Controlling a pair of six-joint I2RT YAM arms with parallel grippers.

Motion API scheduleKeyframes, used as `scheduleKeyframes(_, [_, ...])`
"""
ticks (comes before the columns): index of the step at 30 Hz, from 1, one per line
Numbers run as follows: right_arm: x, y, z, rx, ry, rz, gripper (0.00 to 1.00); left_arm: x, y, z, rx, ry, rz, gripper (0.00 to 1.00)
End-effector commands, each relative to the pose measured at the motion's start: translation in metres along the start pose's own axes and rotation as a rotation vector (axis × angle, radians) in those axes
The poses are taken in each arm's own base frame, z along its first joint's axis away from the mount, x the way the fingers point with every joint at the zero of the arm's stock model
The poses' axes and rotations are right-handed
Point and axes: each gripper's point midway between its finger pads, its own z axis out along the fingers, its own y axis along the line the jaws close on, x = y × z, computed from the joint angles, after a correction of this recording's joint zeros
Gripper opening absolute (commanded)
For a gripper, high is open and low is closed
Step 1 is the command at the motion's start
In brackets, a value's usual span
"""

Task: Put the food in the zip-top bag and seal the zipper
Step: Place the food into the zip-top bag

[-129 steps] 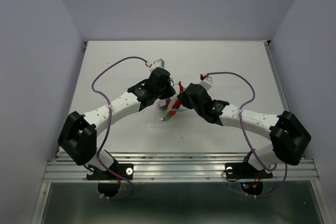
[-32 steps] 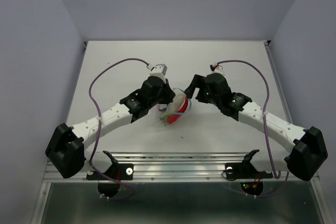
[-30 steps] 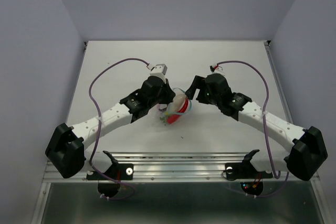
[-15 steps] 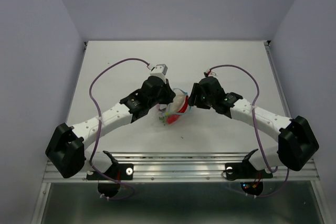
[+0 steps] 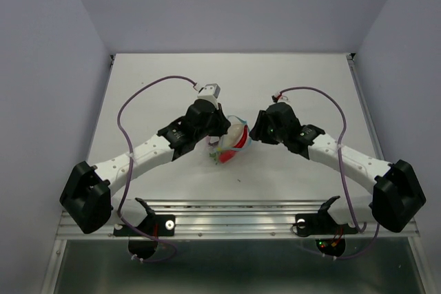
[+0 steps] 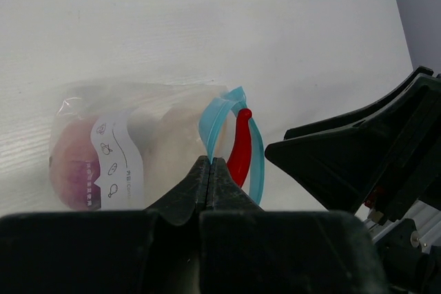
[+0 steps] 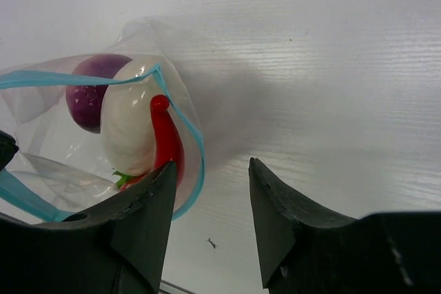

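The zip-top bag lies mid-table, its mouth gaping. Inside it are the food items: a purple onion, a white radish and a red chili. My left gripper is shut on the bag's light-blue zipper at one lip of the mouth, with the chili just right of the jaws. My right gripper is open at the right edge of the bag's mouth. Its left finger stands beside the zipper, and the zipper lip is between the jaws.
The white table is walled at the back and both sides. A metal rail runs along the near edge. Purple cables loop over both arms. A small dark speck lies on the table under the right gripper.
The right arm has swung left, close against the bag's mouth, and its jaws have narrowed. The left gripper and the bag have stayed put.
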Motion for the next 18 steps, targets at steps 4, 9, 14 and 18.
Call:
scheduleKeyframes(4, [0.006,0.003,0.007,-0.019,0.041,-0.017,0.5,-0.027,-0.027,-0.004,0.076,-0.057,0.008,0.0])
scheduleKeyframes(9, [0.012,0.008,0.018,-0.036,0.067,-0.001,0.29,-0.028,-0.028,-0.004,0.081,-0.061,0.008,0.0])
scheduleKeyframes(14, [-0.008,0.028,0.01,-0.1,0.028,-0.03,0.01,-0.022,-0.025,0.003,0.063,-0.024,0.031,0.0])
scheduleKeyframes(18, [-0.031,0.048,-0.006,-0.127,0.025,-0.06,0.01,-0.008,-0.017,0.015,0.005,0.048,0.044,0.0])
